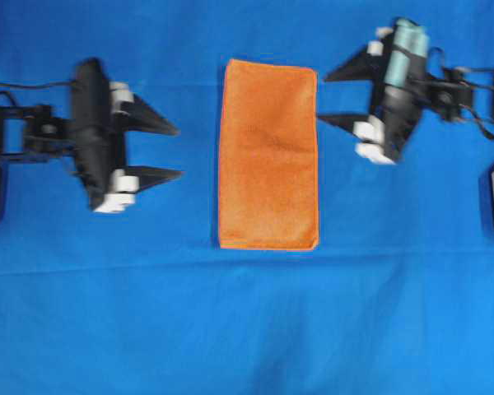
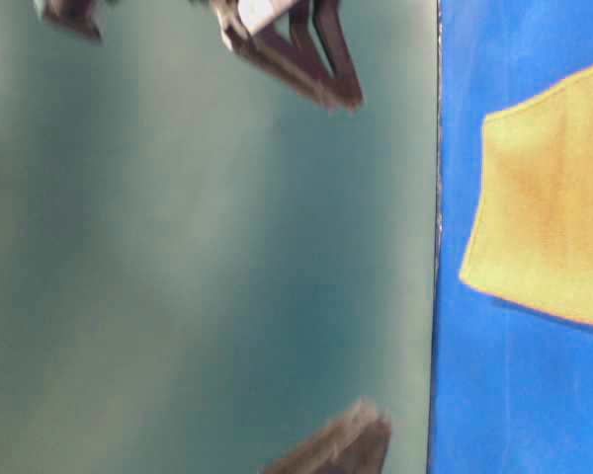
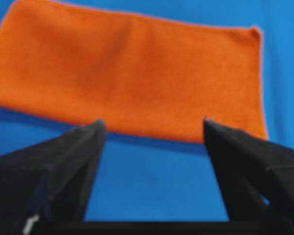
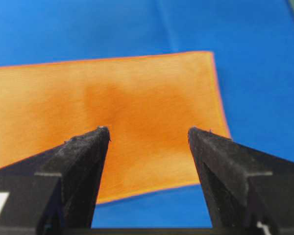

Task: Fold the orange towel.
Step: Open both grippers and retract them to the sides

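towel folded to a strip, both arms flanking it

while the blue table cloth (image 1: 247,329) fills nearly all i can see from overhead, the orange towel (image 1: 268,154) lies near its middle, a little toward the far edge, flat and rectangular, so i judge one fold is done. its long axis runs from the far edge toward the near edge, its short sides facing those edges. the left gripper (image 1: 179,151) sits off the towel's left long side, clear of it, jaws spread and empty, tips pointing at the cloth. the right gripper (image 1: 321,99) is beside the right long side near the far corner, also spread wide and holding nothing; i read it as the nearer arm. a second fold would bring one short end to the other.
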{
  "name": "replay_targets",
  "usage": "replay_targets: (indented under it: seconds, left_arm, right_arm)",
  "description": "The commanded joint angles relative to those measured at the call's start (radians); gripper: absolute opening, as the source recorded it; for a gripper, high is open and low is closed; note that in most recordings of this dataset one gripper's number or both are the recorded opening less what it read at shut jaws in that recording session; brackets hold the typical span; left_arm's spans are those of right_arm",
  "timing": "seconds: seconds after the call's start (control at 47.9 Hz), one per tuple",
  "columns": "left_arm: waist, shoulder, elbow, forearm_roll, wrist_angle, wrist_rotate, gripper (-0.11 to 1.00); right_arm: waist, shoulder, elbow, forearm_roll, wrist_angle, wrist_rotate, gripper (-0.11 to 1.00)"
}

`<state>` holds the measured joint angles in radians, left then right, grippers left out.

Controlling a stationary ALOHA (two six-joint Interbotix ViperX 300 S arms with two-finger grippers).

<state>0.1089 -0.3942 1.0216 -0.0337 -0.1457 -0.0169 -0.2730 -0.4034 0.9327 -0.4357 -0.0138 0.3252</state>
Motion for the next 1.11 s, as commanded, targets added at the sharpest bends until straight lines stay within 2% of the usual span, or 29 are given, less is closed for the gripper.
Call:
replay_targets:
  seconds: [0.0, 0.251, 0.418, 0.69, 0.878, 1.087]
  left_arm:
    - [0.025, -0.080, 0.037, 0.003, -0.044, 0.000, 0.73]
    - [0.054, -0.230, 0.127, 0.003, -0.061, 0.000, 0.73]
    - [0.054, -0.253, 0.155, 0.003, -0.066, -0.006, 0.73]
    - [0.054, -0.233, 0.143, 0.003, -0.086, -0.009, 0.73]
    - [0.084, -0.144, 0.089, 0.003, -0.196, 0.005, 0.73]
    - [0.160, 0.097, -0.064, 0.005, -0.187, 0.023, 0.73]
  right_arm:
    - [0.018, -0.086, 0.034, 0.012, -0.023, 0.025, 0.65]
    - [0.051, -0.232, 0.147, 0.012, -0.046, 0.106, 0.65]
    - [0.051, -0.224, 0.186, 0.012, -0.097, 0.135, 0.65]
    - [0.044, -0.202, 0.172, 0.012, -0.114, 0.137, 0.65]
    - [-0.038, -0.135, 0.117, 0.012, -0.120, 0.135, 0.64]
    - [-0.156, 0.052, 0.003, 0.005, -0.112, 0.121, 0.64]
